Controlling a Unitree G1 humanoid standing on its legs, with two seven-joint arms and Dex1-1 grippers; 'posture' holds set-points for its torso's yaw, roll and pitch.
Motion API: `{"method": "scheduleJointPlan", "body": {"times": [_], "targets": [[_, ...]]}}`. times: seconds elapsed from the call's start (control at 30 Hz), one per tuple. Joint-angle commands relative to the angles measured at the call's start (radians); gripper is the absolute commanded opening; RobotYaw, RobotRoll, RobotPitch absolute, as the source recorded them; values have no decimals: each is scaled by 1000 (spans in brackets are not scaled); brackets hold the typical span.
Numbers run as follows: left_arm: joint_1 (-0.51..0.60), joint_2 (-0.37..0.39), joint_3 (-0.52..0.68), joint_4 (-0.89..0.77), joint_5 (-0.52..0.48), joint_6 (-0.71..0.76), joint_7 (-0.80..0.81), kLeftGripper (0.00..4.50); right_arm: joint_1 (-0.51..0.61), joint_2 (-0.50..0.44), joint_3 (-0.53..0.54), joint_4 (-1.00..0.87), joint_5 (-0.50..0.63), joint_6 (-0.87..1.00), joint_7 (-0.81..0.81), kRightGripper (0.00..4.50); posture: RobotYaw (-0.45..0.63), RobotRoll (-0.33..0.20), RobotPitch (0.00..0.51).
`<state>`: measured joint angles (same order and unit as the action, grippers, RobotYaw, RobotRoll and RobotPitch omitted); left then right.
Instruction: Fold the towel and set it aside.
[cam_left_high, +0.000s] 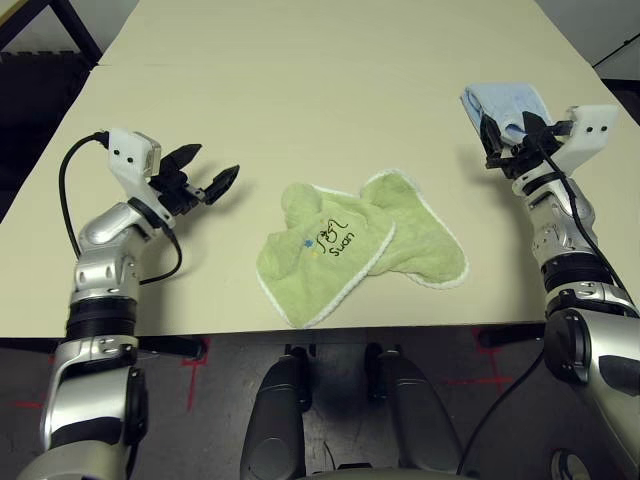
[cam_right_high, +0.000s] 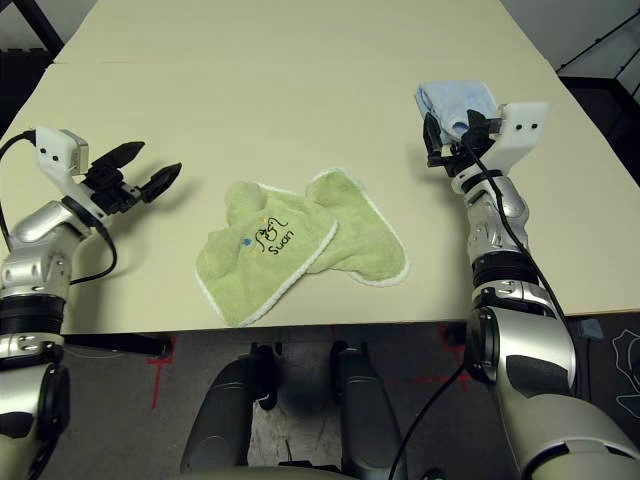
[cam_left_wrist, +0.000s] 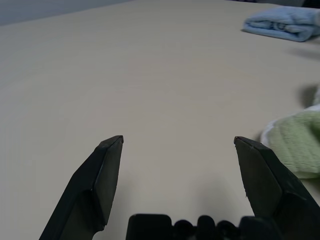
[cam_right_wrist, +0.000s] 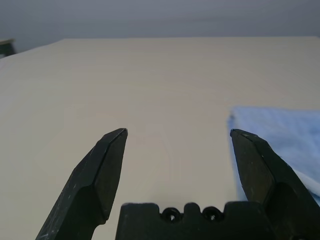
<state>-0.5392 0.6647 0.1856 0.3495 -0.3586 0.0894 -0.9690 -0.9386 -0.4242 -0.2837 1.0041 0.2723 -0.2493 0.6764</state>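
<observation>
Towel crumpled between two empty grippers, fold still to start

The towel lies in a loose, rumpled heap on the worktop, to the right of the left gripper and to the left of the right gripper, nearer the robot's edge than either. Its "Swan" corner is on top, lapped over the rest, with white edging along the sides. Both grippers are spread wide with nothing between their fingers, and neither touches the towel. The blue cloth, already folded, sits just beyond the right gripper, partly behind it in the head views.

The step in hand looks like the very start: reaching for the towel so it can be opened out. No neat fold shows in it, so setting it aside is some way off. The next move calls for both grippers to come inward and back toward the robot, then down onto the edging on either side, pinching one layer each. Likely trouble is catching two layers at once in the overlap. The right gripper should first clear the blue cloth without dragging it.
</observation>
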Motion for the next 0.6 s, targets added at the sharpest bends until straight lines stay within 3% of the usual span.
{"method": "scheduleJointPlan", "body": {"times": [0.03, 0.33, 0.6], "targets": [[49, 21, -31, -60, -5, 48, -49, 4500, -45, -52, 53, 53, -33, 41, 158, 4473, 58, 0, 184], [82, 13, -38, -148, -17, 101, -70, 4500, -171, -113, 170, 166, -127, 79, 455, 4473, 80, 0, 180], [90, 0, -50, -180, -30, 29, -124, 4500, -211, -115, 238, 180, -178, 87, 677, 4473, 93, 0, 185]]}}
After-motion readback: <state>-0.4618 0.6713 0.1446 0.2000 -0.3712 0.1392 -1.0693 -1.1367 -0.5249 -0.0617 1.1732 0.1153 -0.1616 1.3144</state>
